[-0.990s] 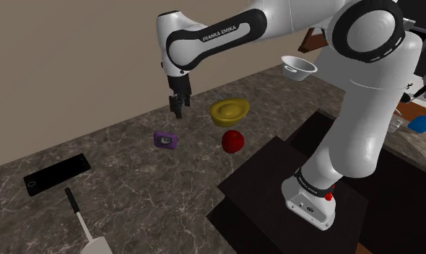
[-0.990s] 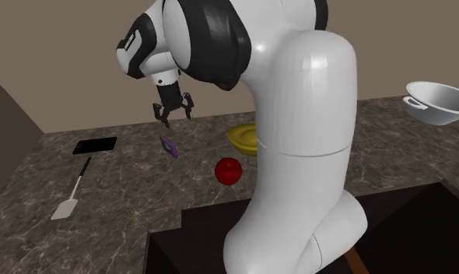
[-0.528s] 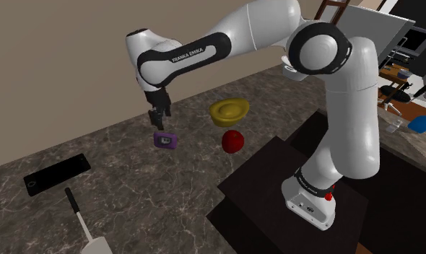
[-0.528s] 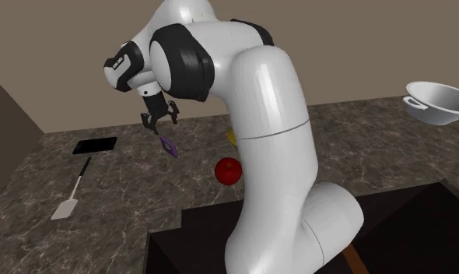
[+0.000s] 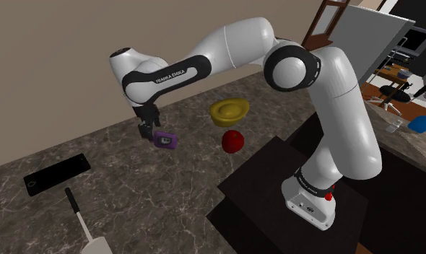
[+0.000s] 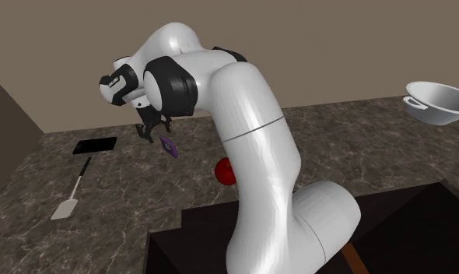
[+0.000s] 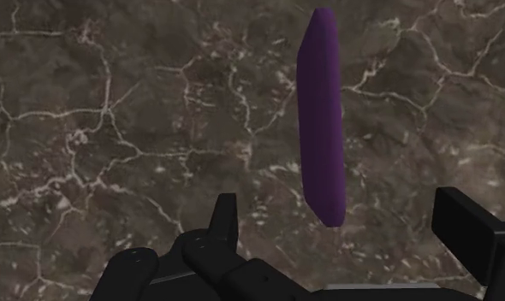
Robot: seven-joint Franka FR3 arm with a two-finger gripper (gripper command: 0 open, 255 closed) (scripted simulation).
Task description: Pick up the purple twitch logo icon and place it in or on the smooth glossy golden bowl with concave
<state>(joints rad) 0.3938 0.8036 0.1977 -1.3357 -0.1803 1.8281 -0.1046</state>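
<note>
I am hovering the empty, wide-open gripper (image 5: 146, 130) over the purple icon (image 5: 164, 139), standing edge-up on the tabletop (image 5: 168, 198) apart from the golden bowl (image 5: 229, 110), and aiming to straddle its thin edge squarely before closing.

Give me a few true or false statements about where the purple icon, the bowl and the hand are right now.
1. The hand is open and is not clasping the purple icon. True.
2. The purple icon lies inside the golden bowl. False: it stands on edge on the dark marbled counter, apart from the bowl.
3. The red apple sits on the counter close to the golden bowl. True.
4. The spatula lies on top of the black phone. False: the two lie apart on the counter.
</note>
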